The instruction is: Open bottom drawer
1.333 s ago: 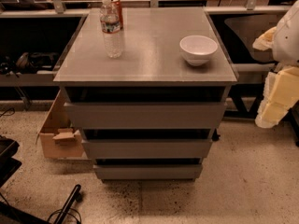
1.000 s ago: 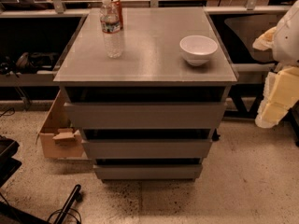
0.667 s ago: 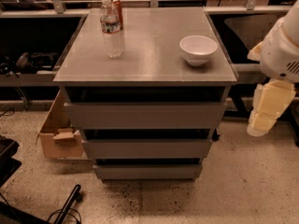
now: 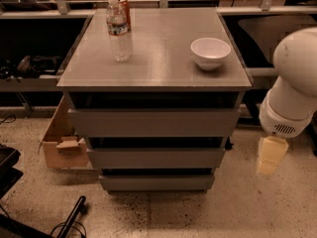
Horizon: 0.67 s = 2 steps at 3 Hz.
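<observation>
**Bottom drawer shut — end effector not yet at the front**

The bottom drawer is closed at the foot of the cabinet. Its slim grey front is the lowest of three and shows no handle. The end effector hangs off the cabinet's right side, about level with the middle drawer and well apart from every front. Whether it is spread or pressed together cannot be told from this view.

Step in hand, as judged: the approach. With no handle, the likely purchase is the dark gap above the bottom front's top edge. The end effector should come low and round to the cabinet's front, catch that edge near its centre, and pull straight out, square to the front. An off-centre pull could rack the drawer — and catching the middle drawer's lower edge would open the wrong one.

Surface and room: the cabinet's tabletop carries a water bottle at its rear left, a can just behind the bottle, and a white bowl at the right. A cardboard box stands against the cabinet's left side on the speckled floor.
</observation>
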{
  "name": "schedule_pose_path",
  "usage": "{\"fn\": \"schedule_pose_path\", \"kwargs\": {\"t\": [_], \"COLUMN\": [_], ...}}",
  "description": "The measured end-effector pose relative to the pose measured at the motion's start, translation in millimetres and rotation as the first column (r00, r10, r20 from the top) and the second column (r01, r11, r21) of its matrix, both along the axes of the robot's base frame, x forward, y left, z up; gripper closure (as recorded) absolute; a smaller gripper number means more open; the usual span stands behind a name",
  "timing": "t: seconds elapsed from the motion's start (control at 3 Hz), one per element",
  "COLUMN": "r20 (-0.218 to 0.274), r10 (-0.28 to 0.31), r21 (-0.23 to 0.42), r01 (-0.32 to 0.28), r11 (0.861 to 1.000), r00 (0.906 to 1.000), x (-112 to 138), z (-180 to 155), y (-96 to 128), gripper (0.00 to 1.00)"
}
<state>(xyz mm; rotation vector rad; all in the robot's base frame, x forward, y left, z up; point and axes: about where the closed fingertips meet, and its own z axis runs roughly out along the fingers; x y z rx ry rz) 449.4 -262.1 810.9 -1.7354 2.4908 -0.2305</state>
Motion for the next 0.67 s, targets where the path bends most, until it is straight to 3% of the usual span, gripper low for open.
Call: {"fn": "schedule_pose_path", "kwargs": {"t": [0.33,0.67], "r20": [0.008,0.025], "r10": [-0.019,-0.014], "r21": [-0.032,-0.049], "r01": [0.019,0.015], "r11": [0.999,0.999], "r00": [0.9998,0.9996], "x": [13,23], "z": [-57,-101], "y": [-17,-18], "gripper": [0.00,0.00]}}
